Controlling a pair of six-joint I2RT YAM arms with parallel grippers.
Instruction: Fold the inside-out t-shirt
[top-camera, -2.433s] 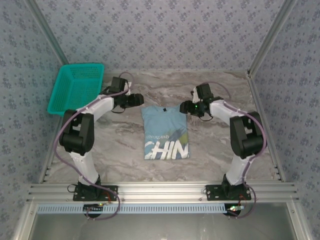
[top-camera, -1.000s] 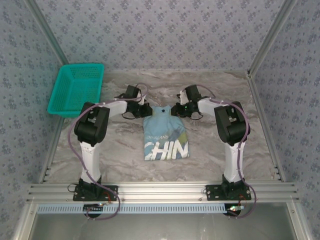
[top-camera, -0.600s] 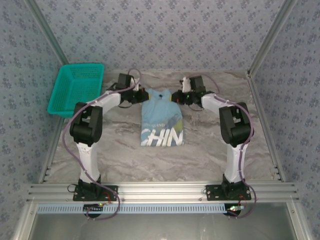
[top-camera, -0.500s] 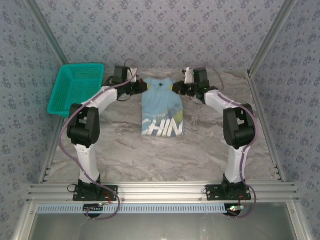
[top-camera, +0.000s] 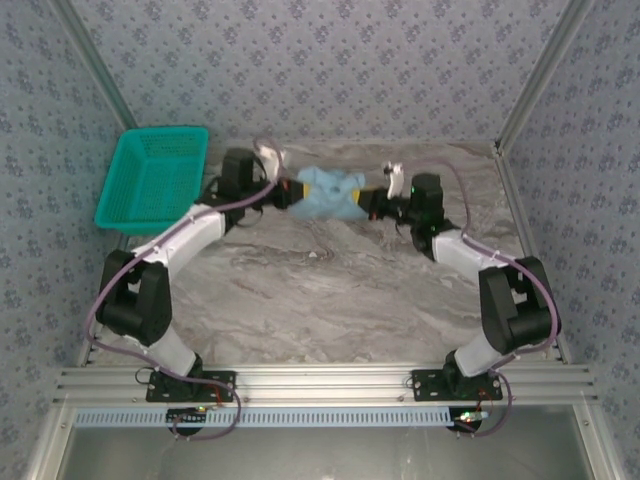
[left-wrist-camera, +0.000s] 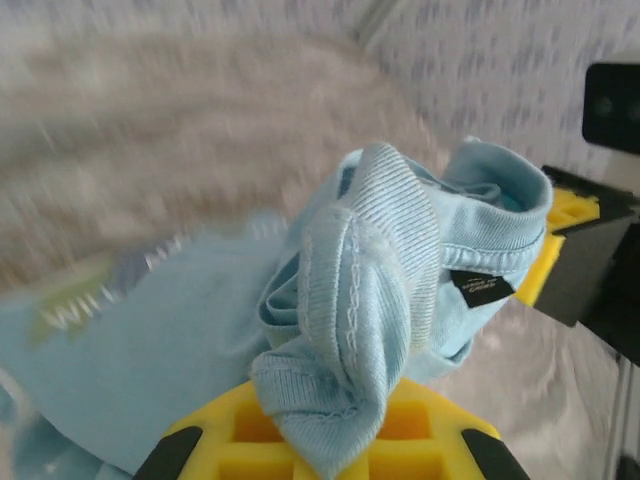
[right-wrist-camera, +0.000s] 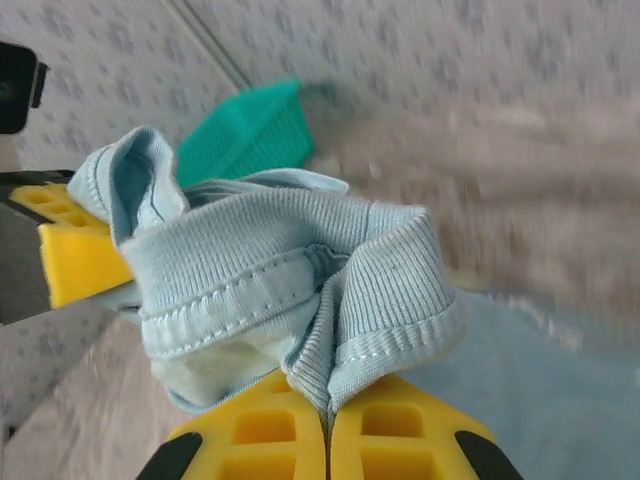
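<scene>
Pinching the bunched t-shirt between them, left gripper and right gripper both clamped, seemingly above the table

The inside-out t-shirt, spread flat at mid-table seconds ago, is now drawn into a bunch toward 12 o'clock. The left gripper and right gripper have risen, clamping its ribbed edge at 9 and 3 o'clock.

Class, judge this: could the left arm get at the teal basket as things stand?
Probably yes: the teal basket sits just left of the left gripper, no object between them. But its fingers are shut on the t-shirt, so it must let go first.
</scene>
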